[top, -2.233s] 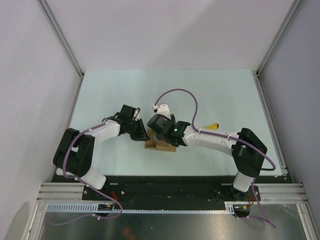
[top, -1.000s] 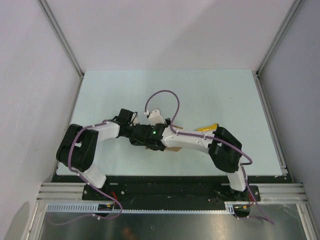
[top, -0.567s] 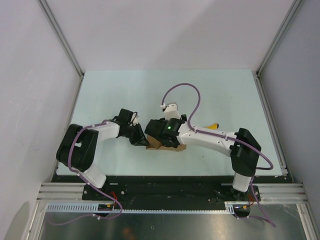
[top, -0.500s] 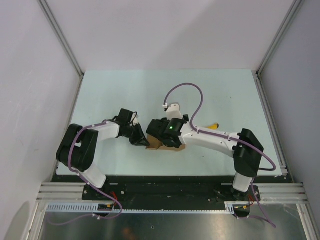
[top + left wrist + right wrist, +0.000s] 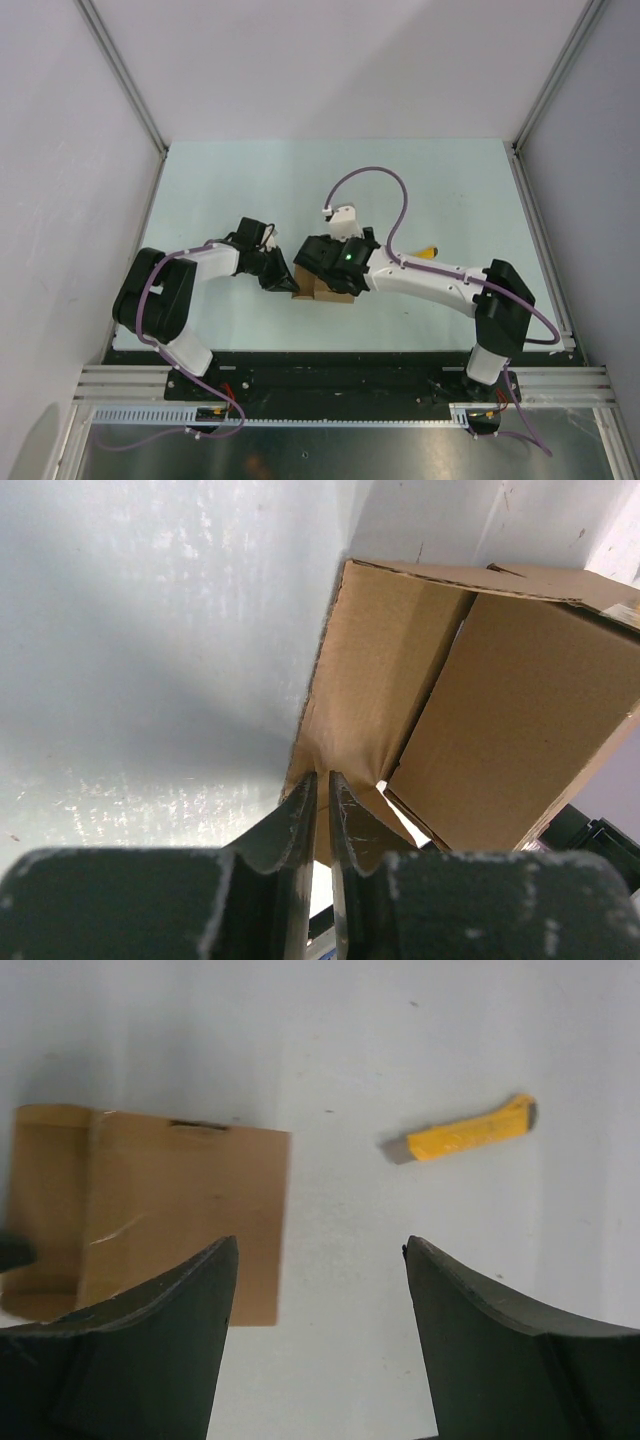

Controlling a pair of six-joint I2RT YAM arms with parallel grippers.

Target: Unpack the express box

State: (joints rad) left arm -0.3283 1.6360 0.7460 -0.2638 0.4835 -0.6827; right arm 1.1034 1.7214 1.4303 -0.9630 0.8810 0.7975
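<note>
The left gripper (image 5: 320,782) had its fingers pressed almost together on a thin cardboard flap (image 5: 372,680) at a corner of the express box (image 5: 505,720). It had kept that pinch and its place through the last second. The right gripper (image 5: 320,1250) hung with its jaws wide apart and nothing between them, over bare table (image 5: 450,190) just beside the box. A second before, that arm had been a little farther left across the box, almost against the left wrist, and it had since drawn back to the right. That suggested the left arm was anchoring the box while the right lined up afresh on another flap, so the unpacking looked barely begun. The box sat near the front middle of the table, between the two grippers. Whether it held anything could not be seen. The yellow utility knife (image 5: 465,1130) lay well apart to the right, out of the way. From above, the right wrist and its purple cable (image 5: 385,185) hid much of the box.
</note>
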